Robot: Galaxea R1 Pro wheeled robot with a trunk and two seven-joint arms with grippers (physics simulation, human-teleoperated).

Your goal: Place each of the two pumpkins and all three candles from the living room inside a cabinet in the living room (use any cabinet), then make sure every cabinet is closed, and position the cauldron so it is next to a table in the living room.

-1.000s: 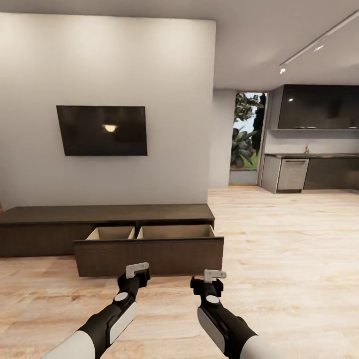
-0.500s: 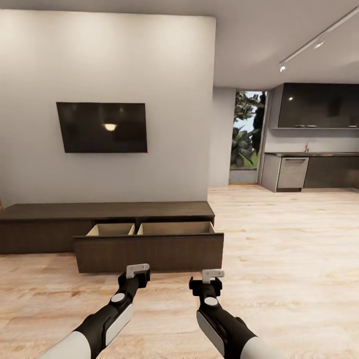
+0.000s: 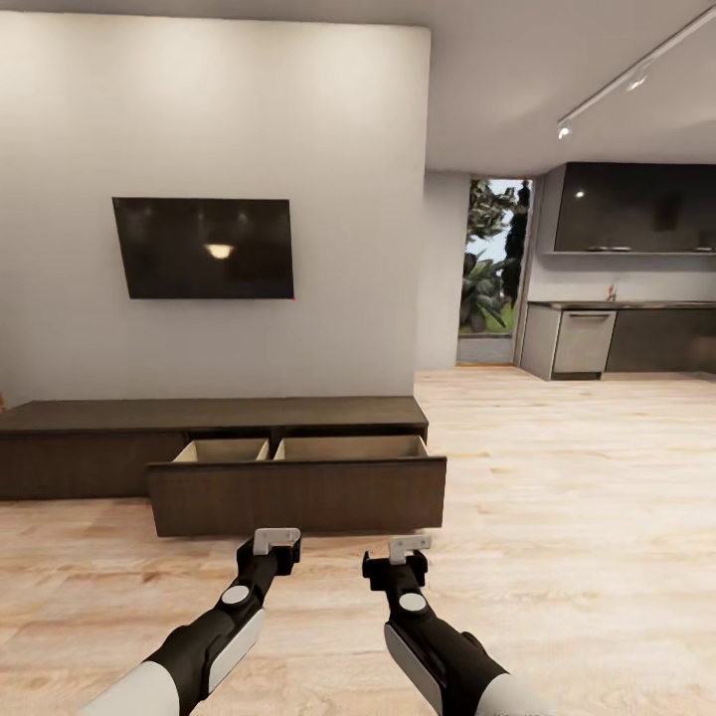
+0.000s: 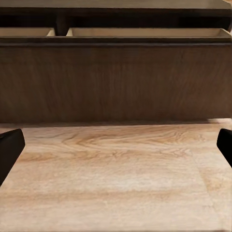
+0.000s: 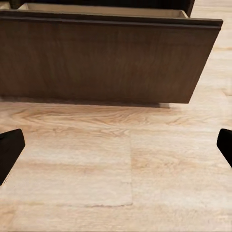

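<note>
While the robot faces the wall, both arms reach forward over the floor
cabinet: the cabinet [image 3: 214, 438] runs low along the wall under the television [image 3: 204, 248]; its wide drawer [image 3: 298, 489] is pulled out, showing two pale compartments inside, and nothing can be seen in them from the head view
drawer up close: the dark front fills the upper part of the left wrist view [image 4: 116, 82] and the right wrist view [image 5: 106, 63], standing apart from both grippers
left gripper: the left gripper [image 3: 275, 540] hangs above the floor [image 3: 557, 517] just short of the drawer front, jaws spread wide, holding nothing
right gripper: the right gripper [image 3: 409, 547] is beside it, level with it, jaws also wide apart and empty
background: a kitchen counter [image 3: 622, 338] and a doorway with plants [image 3: 489, 268] lie to the right
</note>
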